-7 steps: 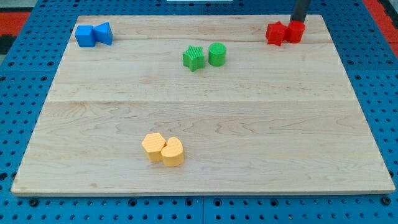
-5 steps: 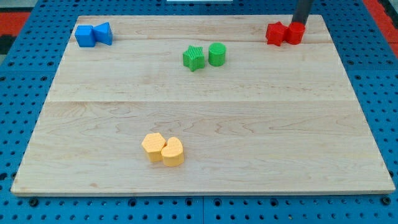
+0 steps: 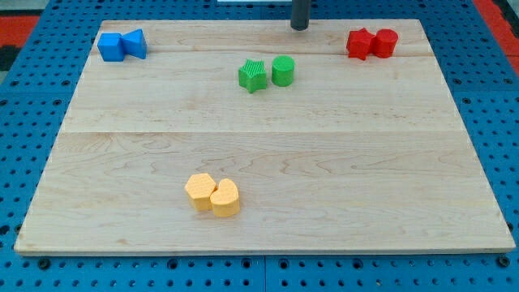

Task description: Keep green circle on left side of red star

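Our tip (image 3: 300,27) sits near the desk's (image 3: 259,162) top edge, beyond the green circle (image 3: 282,70) and touching no block; the end effector is a bare rod, no jaws. Green star (image 3: 253,75) just left of the circle. Red star (image 3: 358,43) and red cylinder (image 3: 384,42) touch, well right. Path between clear.

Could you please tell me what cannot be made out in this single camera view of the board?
- My tip: the rod's upper part is cut off by the view's top edge.
- Red star and the red block beside it: their far sides are hidden by their own bodies.
- Green circle and green star: their far sides are hidden by their own bodies.
- Blue blocks: shapes are uncertain at this size.
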